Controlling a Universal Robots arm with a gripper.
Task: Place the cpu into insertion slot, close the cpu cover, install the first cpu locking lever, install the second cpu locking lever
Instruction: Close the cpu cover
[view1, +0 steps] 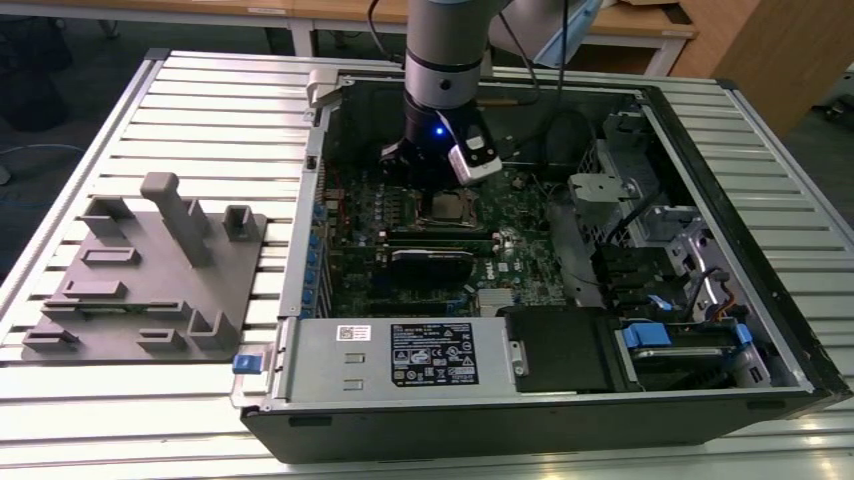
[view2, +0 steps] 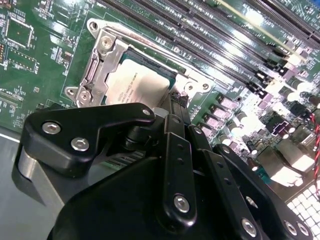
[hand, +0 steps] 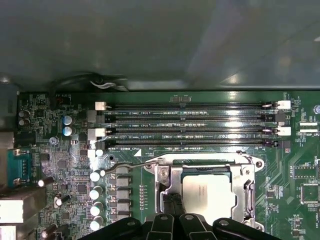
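Exterior view: grey robot arm (view1: 441, 50) extended down from above into an open black computer case (view1: 534, 435), small blue lamp (view1: 438, 130) lit at the wrist, white camera block (view1: 477, 160) mounted beside it. Given in closer detail by both wrist views: small flat square cpu with dull silver-grey metal top (hand: 207, 192) seated flat in the square dark insertion slot (view2: 150, 59); thin square silvery cpu cover frame (hand: 248, 192) lying down around the chip's edges, chip top visible through the window. Black gripper (view2: 178, 100) poised at one edge of the socket, just beside the cover; jaws drawn together with no gap discernible, nothing seen clamped between. Added by the first wrist view: thin silvery wire lever (hand: 132, 165) running along the socket side nearest the long narrow black memory slots (hand: 185, 125); latched or free, cannot tell. Green motherboard (hand: 55, 150) beneath all of the above. Surroundings, per the exterior view: case laid on its side on a slatted light metal table (view1: 200, 110); grey moulded fixture plate with upright posts (view1: 134, 300) on the same table, near the case on the exterior view's left; wooden desks (view1: 641, 30) beyond the table's far edge.
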